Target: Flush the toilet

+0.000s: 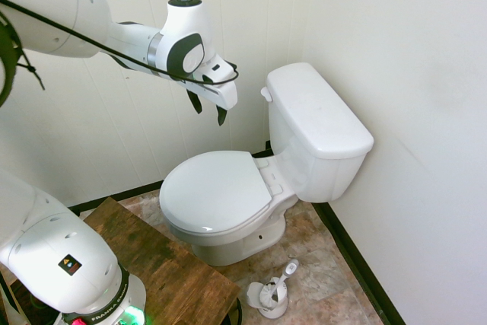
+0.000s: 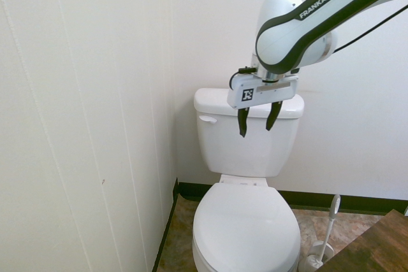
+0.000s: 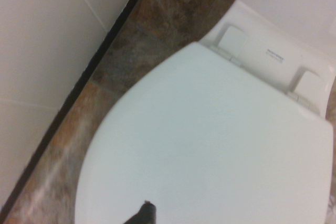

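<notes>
My gripper (image 2: 257,119) hangs empty, jaws spread wide, pointing down above the closed seat of the toilet (image 1: 251,188), in front of its tank and short of the side lever (image 2: 207,119). I judge this height suits reaching that lever.

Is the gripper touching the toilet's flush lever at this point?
Apart. In the first exterior view the open gripper hangs in the air with bare wall between it and the lever.
</notes>
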`<state>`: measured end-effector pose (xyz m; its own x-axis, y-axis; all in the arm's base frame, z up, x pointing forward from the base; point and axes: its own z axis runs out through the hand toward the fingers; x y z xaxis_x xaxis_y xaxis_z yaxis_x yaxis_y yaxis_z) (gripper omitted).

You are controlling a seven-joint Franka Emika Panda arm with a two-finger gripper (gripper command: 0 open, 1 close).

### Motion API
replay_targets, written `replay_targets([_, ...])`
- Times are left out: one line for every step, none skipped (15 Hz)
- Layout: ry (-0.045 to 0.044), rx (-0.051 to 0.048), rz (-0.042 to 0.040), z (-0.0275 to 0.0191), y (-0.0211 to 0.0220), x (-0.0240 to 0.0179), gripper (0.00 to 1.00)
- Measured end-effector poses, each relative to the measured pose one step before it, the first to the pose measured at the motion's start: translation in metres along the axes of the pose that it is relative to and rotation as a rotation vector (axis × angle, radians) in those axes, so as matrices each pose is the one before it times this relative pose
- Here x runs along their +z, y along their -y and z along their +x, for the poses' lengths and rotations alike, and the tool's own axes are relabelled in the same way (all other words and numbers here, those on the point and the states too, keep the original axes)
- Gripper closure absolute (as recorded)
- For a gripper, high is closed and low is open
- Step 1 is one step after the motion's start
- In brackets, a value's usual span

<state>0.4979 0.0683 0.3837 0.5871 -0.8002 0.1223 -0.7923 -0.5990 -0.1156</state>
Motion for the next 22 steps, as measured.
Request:
replay_targets([-0.02597,0.02458,0.00988,0.00403,0.01735,0.00481,0.00])
replay_targets([-0.02161,0.01940,0.00457,0.00309,0.01816,0.00504,0.00])
replay_targets([-0.01968,0.01755,0.00429,0.00412,0.01810,0.00446,0.00])
replay_targets([-0.01625,0.02020,0.00837,0.00655,0.01842,0.00418,0.00])
replay_targets([-0.01125,0.01918,0.00705,0.00720,0.01660,0.00448,0.00])
replay_targets([-0.00985,0.02058,0.00508,0.00872,0.01470,0.00553,0.00])
replay_targets([-0.00827,0.02139,0.00265,0.00988,0.01357,0.00737,0.00])
replay_targets([-0.00812,0.02006,0.00329,0.00913,0.01241,0.00680,0.00])
replay_targets([-0.00906,0.01734,0.00302,0.00743,0.01171,0.00617,0.00])
replay_targets([-0.00686,0.01840,0.00857,0.00636,0.01104,0.00471,1.00])
replay_targets([-0.00130,0.01700,0.00776,0.00604,0.00977,0.00417,1.00])
replay_targets([-0.00077,0.01480,-0.00101,0.00581,0.00694,0.00439,1.00])
replay_targets([-0.00145,0.01477,-0.00234,0.00630,0.00572,0.00458,1.00])
replay_targets([-0.00117,0.01233,-0.00676,0.00567,0.00432,0.00536,1.00])
replay_targets([-0.00016,0.01203,-0.00454,0.00497,0.00389,0.00444,1.00])
replay_targets([-0.00163,0.00914,-0.00089,0.00424,0.00373,0.00317,1.00])
replay_targets([-0.00141,0.00739,-0.00012,0.00342,0.00370,0.00202,1.00])
replay_targets([0.00001,0.00754,-0.00247,0.00306,0.00354,0.00017,1.00])
replay_targets([-0.00128,0.00558,-0.00172,0.00246,0.00337,-0.00074,1.00])
replay_targets([-0.00172,0.00547,-0.00101,0.00252,0.00345,-0.00013,1.00])
replay_targets([-0.00021,0.00537,-0.00600,0.00223,0.00193,0.00217,1.00])
replay_targets([0.00047,0.00673,-0.00562,0.00261,0.00109,0.00329,1.00])
